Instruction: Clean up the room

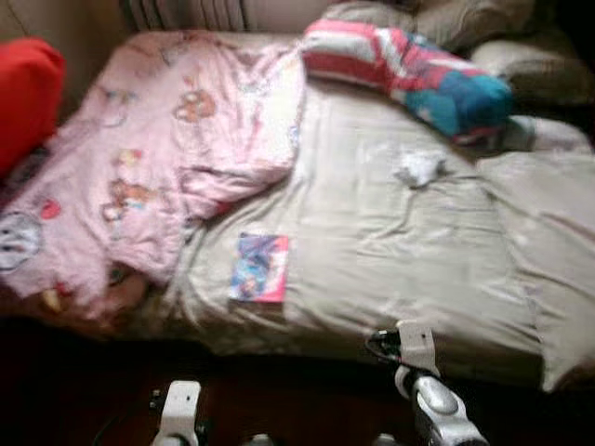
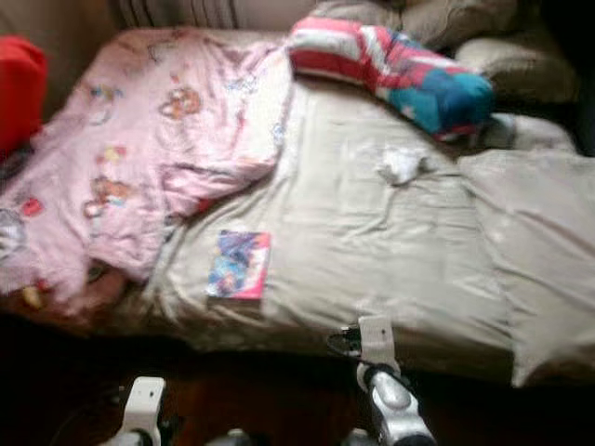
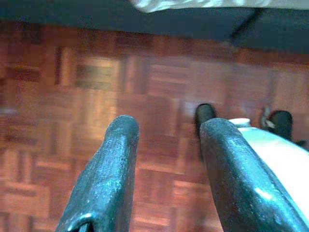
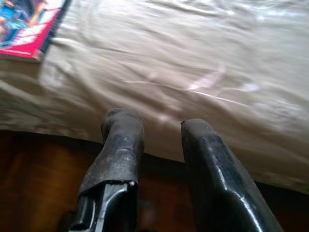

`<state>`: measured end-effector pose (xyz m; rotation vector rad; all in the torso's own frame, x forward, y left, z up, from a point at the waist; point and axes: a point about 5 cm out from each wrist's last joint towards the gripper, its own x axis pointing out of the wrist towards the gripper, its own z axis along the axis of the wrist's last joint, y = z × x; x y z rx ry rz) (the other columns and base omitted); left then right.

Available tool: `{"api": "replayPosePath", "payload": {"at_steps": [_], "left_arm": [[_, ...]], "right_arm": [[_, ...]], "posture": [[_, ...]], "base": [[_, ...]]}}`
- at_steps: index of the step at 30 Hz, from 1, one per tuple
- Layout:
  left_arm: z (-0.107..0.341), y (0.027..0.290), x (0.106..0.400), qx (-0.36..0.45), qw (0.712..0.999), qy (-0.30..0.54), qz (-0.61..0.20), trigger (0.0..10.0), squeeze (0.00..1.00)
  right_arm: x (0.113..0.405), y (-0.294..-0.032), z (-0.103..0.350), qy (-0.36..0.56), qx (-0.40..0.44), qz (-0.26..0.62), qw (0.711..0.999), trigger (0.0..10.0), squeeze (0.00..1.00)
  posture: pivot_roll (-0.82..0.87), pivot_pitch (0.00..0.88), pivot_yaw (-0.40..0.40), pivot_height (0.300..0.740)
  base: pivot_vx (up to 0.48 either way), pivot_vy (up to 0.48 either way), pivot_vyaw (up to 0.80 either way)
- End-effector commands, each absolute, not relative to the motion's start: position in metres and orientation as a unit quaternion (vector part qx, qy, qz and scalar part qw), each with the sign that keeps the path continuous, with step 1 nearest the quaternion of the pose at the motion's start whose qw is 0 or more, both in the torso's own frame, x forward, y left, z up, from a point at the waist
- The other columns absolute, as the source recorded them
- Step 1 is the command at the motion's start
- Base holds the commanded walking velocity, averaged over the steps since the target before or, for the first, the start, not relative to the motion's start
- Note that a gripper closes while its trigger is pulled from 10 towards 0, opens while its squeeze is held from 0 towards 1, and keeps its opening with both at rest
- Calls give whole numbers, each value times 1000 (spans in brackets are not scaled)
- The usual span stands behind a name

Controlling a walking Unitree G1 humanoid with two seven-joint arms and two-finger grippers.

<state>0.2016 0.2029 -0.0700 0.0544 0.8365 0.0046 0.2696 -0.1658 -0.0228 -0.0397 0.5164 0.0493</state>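
Observation:
A bed with a beige sheet (image 1: 390,251) lies before me. On it near the front edge rests a colourful book (image 1: 259,268), whose corner also appears in the right wrist view as the book (image 4: 29,24). A crumpled white tissue (image 1: 418,167) sits further back on the sheet. A rumpled pink patterned blanket (image 1: 158,149) covers the bed's left part. My right gripper (image 4: 161,123) is open, hovering at the bed's front edge right of the book, nothing between its fingers. My left gripper (image 3: 166,128) is open, low, pointing at the parquet floor (image 3: 72,96).
A red, white and blue striped pillow (image 1: 409,74) lies at the head of the bed, with beige pillows (image 1: 465,19) behind it. A red cushion (image 1: 23,93) sits at the far left. Dark floor runs along the bed's front.

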Motion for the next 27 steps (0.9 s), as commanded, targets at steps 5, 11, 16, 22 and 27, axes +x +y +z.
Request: {"api": "replayPosePath", "payload": {"at_steps": [5, 11, 16, 22, 27], "left_arm": [[-76, 203, 192, 25, 906, 422, 3, 10000, 0], [-75, 203, 192, 24, 907, 421, 5, 10000, 0], [-75, 203, 192, 24, 907, 421, 6, 10000, 0], [-75, 203, 192, 24, 907, 421, 6, 10000, 0], [-75, 203, 192, 24, 907, 421, 6, 10000, 0]], "right_arm": [[261, -176, -29, 270, 19, -14, 963, 10000, 1000], [262, -179, -28, 268, 20, -22, 963, 10000, 1000], [262, -180, -29, 270, 24, -26, 962, 10000, 255], [261, -180, -30, 273, 24, -29, 961, 10000, 0], [261, -179, -30, 273, 25, -29, 961, 10000, 0]], "posture": [[-13, 193, 51, 740], [-11, 199, 51, 740], [-11, 204, 51, 740], [-8, 207, 52, 740], [-7, 212, 52, 740]], "base": [[0, 382, 0], [0, 382, 0], [0, 381, 0], [0, 381, 0], [0, 379, 0]]}}
